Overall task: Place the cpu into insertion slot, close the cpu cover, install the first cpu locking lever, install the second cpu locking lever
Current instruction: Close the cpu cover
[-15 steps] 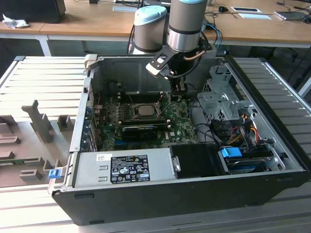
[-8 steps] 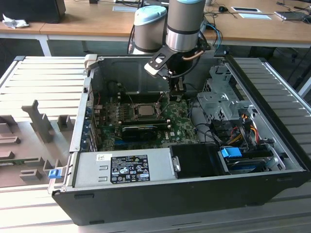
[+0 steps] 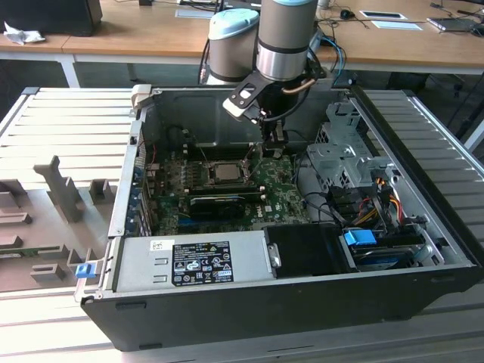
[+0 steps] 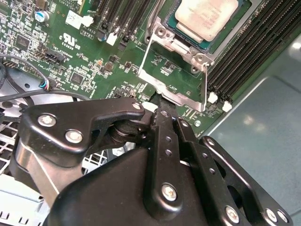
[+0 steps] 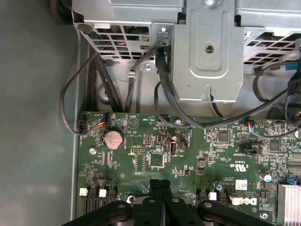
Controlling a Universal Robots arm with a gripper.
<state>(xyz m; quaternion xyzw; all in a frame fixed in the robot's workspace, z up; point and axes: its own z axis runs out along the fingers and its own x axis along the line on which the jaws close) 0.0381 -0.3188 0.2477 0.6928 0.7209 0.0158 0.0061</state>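
The cpu (image 4: 207, 18) (image 3: 224, 171), a pale silvery square chip, lies flat in the insertion slot (image 4: 159, 29), whose metal rim shows around it. The cpu cover (image 4: 203, 84), a thin silvery frame with a square cut-out, stands raised off the socket, and the green board shows through the opening. My gripper (image 4: 159, 106) (image 3: 274, 147) is shut, its black fingertips (image 4: 164, 117) right at the cover's free edge. I cannot tell whether they pinch that edge or only touch it. In the first wrist view the gripper (image 5: 161, 184) hovers over the motherboard with its fingers together.
Black memory slots (image 4: 249, 52) flank the socket on both sides. A metal drive cage (image 3: 340, 151) (image 5: 207, 52) stands at the exterior view's right of the gripper, with black cables (image 5: 84, 108) running down to the board. A long black card (image 3: 223, 203) and the power supply (image 3: 189, 261) lie nearer the case front.
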